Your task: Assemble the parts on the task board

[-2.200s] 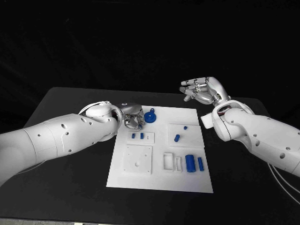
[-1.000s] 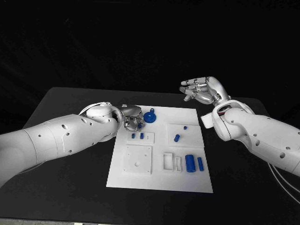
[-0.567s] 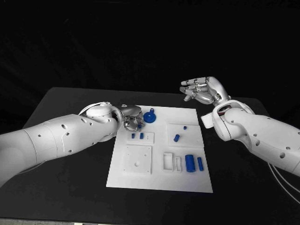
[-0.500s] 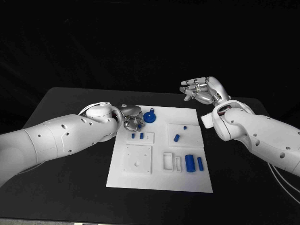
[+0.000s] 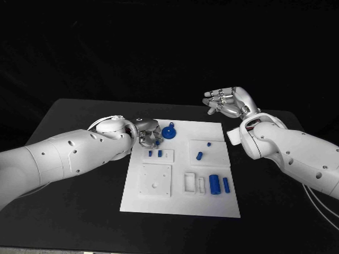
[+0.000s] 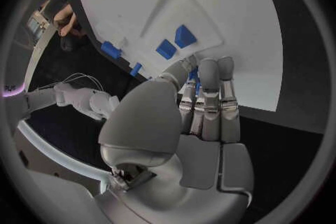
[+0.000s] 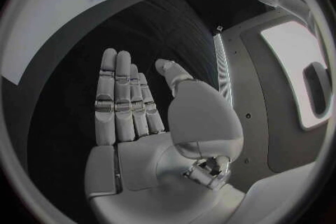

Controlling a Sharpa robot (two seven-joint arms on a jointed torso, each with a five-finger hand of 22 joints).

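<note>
Change: little has moved since the earlier frame; the left hand (image 5: 148, 134) stays at the board's far left corner, its fingers shifted slightly beside the round part.
Near edge: two blue cylinders (image 5: 220, 184) lie by a white slotted block (image 5: 191, 182) on the task board (image 5: 181, 203).
Middle: a square white plate (image 5: 157, 179); beyond it, two small blue pegs (image 5: 155, 153) and a slanted blue pin (image 5: 199, 156).
Far left: fingers (image 6: 209, 102) pressed together over a small blue part; whether they grip it, I cannot tell.
Beside: round blue part (image 5: 169, 131), on the board's far edge.
Far right: right hand (image 5: 229, 102) raised above the black table (image 5: 70, 114), fingers apart, holding nothing.
</note>
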